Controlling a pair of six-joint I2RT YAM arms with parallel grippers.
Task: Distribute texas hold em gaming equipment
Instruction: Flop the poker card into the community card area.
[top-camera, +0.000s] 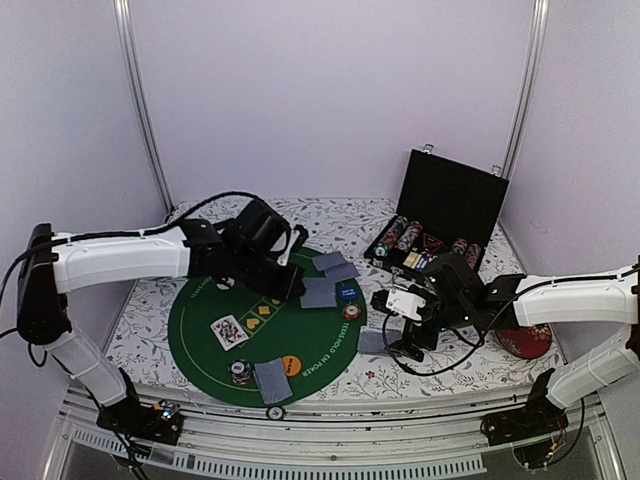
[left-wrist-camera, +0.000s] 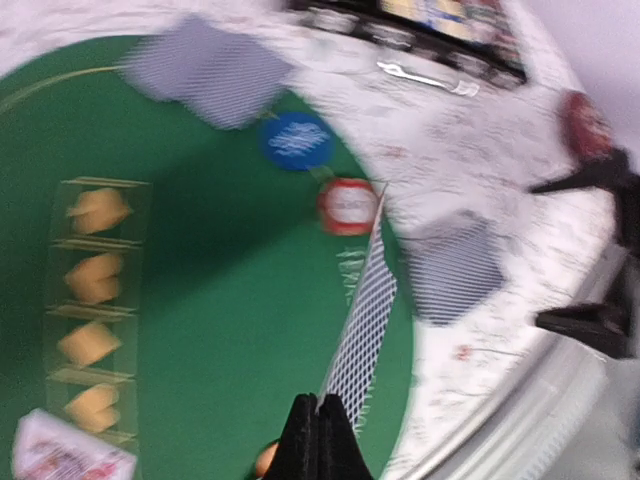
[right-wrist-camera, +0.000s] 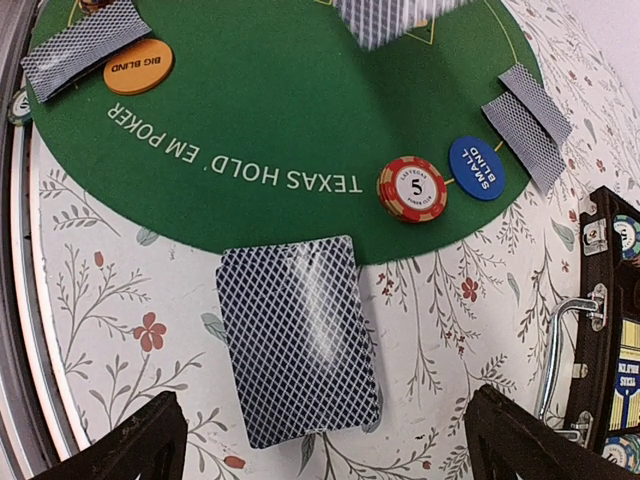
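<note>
The left gripper (left-wrist-camera: 317, 425) is clamped tight on a blue-grey-backed card (left-wrist-camera: 365, 320). The card sticks out ahead of the fingertips nearly edge-on, above the green poker mat (left-wrist-camera: 230, 300). Just past the card's far end lies a red-and-white chip (left-wrist-camera: 348, 205), with a blue small-blind button (left-wrist-camera: 297, 140) beyond that. The right gripper (right-wrist-camera: 322, 400) has its jaws spread wide and holds nothing. It hangs over a face-down card (right-wrist-camera: 298, 340) that lies flat on the floral tablecloth (right-wrist-camera: 110, 300), between the two fingers and just ahead of them, its far edge at the rim of the mat. Further ahead and to the right sit the same chip and blue button. An orange big-blind button (right-wrist-camera: 138, 66) lies far ahead on the left, beside two overlapping cards (right-wrist-camera: 85, 45).
</note>
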